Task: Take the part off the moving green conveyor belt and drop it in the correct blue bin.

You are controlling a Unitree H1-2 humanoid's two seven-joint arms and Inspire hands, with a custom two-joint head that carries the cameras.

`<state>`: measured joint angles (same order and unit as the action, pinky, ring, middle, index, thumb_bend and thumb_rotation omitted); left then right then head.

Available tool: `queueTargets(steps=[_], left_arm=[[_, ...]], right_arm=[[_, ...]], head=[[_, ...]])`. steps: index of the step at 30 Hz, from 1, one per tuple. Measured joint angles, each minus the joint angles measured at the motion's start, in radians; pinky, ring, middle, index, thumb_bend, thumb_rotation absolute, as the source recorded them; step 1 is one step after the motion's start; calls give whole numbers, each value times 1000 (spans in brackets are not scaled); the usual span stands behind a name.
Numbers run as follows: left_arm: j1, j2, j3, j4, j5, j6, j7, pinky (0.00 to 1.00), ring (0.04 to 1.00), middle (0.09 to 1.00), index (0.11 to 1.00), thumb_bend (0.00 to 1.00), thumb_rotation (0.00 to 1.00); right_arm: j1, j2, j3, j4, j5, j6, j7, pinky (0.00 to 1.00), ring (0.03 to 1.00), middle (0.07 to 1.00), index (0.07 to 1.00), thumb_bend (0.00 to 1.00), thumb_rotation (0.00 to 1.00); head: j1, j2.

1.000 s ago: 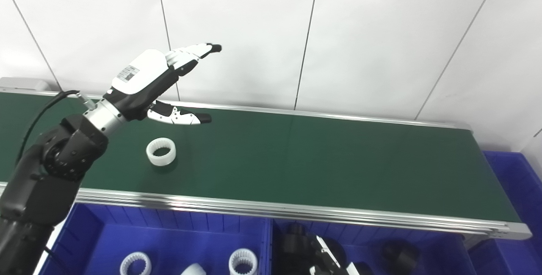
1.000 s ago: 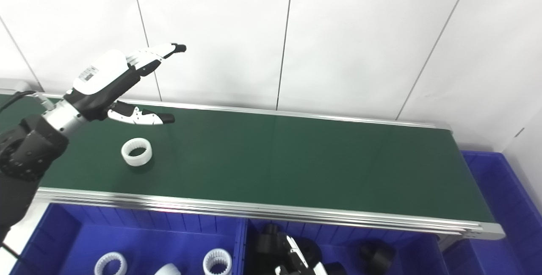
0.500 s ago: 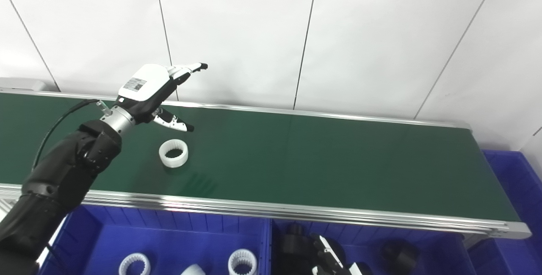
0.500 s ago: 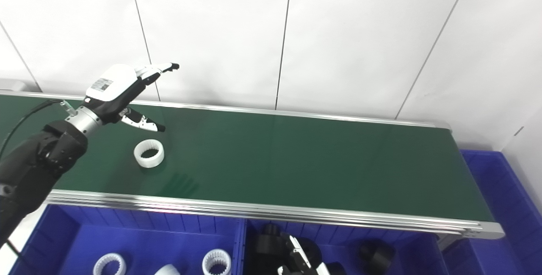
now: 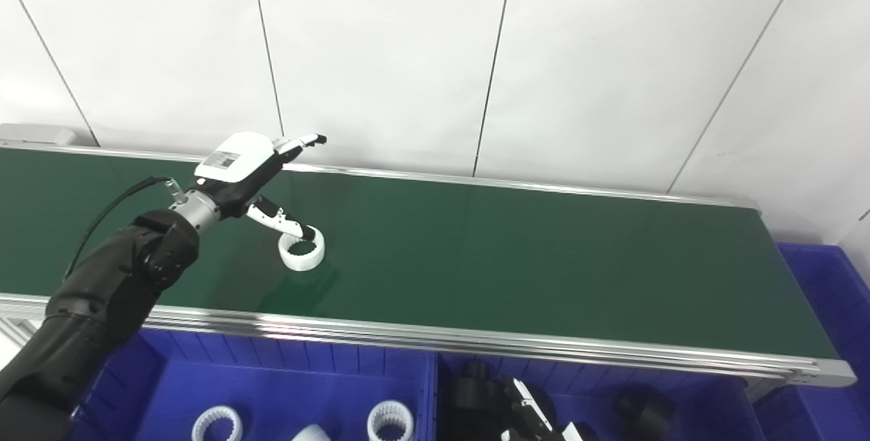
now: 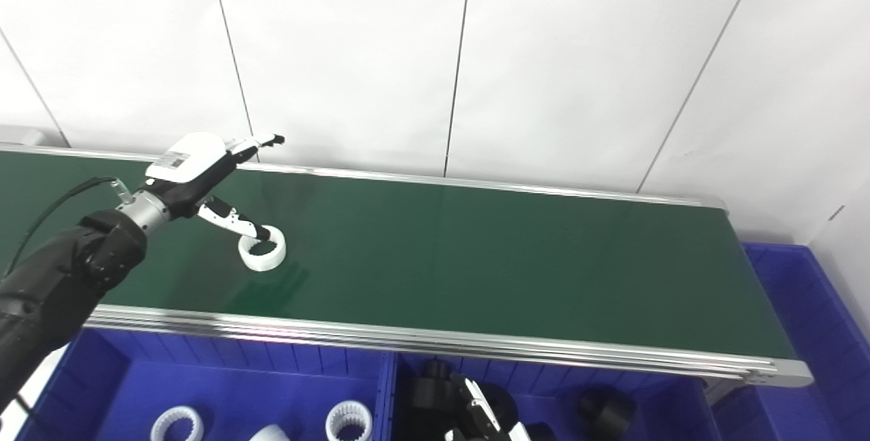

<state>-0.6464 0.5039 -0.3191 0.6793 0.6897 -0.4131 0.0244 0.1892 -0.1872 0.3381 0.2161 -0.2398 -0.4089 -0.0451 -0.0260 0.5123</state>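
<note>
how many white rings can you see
4: one white ring on the belt at the left hand; three in the left bin, at and, cut off. More may be hidden.

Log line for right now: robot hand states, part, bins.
left robot hand: open, thumb above white ring | ring: on green belt, ungrasped | right robot hand: low over black-parts bin, state unclear | white-parts bin: holds rings

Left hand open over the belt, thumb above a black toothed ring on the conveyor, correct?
Not quite: the ring on the green conveyor belt is white, not black; the left eye view shows it. The rest holds: the left hand is open over the belt, thumb tip above the ring.
</note>
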Motion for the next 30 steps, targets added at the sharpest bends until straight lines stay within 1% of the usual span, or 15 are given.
queueTargets(steps=[3,5,8,10,14,17,19,20,21,23,26,30], left_arm=[[2,-21,-3,-5,-11,23,-39,821,887,907,916,1000,513],[5,-36,-4,-6,-17,36,-54,805,887,908,915,1000,553],[12,-51,-10,-5,-18,61,-76,780,874,906,901,1000,583],[14,-65,-13,1,-18,81,-81,755,858,899,889,1000,580],[17,-77,-33,25,-14,96,-80,719,844,895,878,1000,539],[17,-96,-45,81,-2,102,-54,671,822,889,880,1000,480],[17,-111,-64,126,13,96,-15,658,815,885,882,1000,468],[16,-116,-74,145,16,90,-8,643,810,884,884,1000,460],[16,-123,-83,165,20,80,18,633,806,885,885,1000,449],[-3,-140,-92,212,18,59,47,626,809,890,883,1000,420],[-37,-156,-95,262,2,50,45,629,819,902,878,1000,383],[-52,-172,-105,286,-9,49,43,602,801,904,890,1000,345]], right_arm=[[0,7,-5,-1,-2,0,2,939,968,991,966,389,966],[0,9,-7,-2,-3,0,5,943,971,992,969,393,968],[0,16,-13,-3,-3,0,10,942,970,992,970,397,973],[0,20,-18,-4,-3,0,14,937,967,990,968,397,972],[0,28,-23,-6,-4,0,26,937,967,991,971,403,982],[3,36,-27,-13,-5,0,27,934,964,987,967,390,976],[5,39,-30,-15,-7,0,27,933,963,986,965,387,974],[6,40,-31,-16,-9,0,27,929,961,985,965,388,977],[8,40,-33,-19,-10,0,27,926,960,984,965,387,980],[16,40,-39,-33,-13,0,28,922,957,982,964,380,975],[17,43,-44,-42,-19,0,28,925,957,980,960,371,970],[25,45,-49,-43,-23,0,28,925,959,982,961,367,969]], head=[[-3,3],[-5,5],[-9,8],[-12,9],[-20,12],[-29,17],[-29,18],[-29,18],[-29,20],[-31,20],[-34,20],[-34,20]])
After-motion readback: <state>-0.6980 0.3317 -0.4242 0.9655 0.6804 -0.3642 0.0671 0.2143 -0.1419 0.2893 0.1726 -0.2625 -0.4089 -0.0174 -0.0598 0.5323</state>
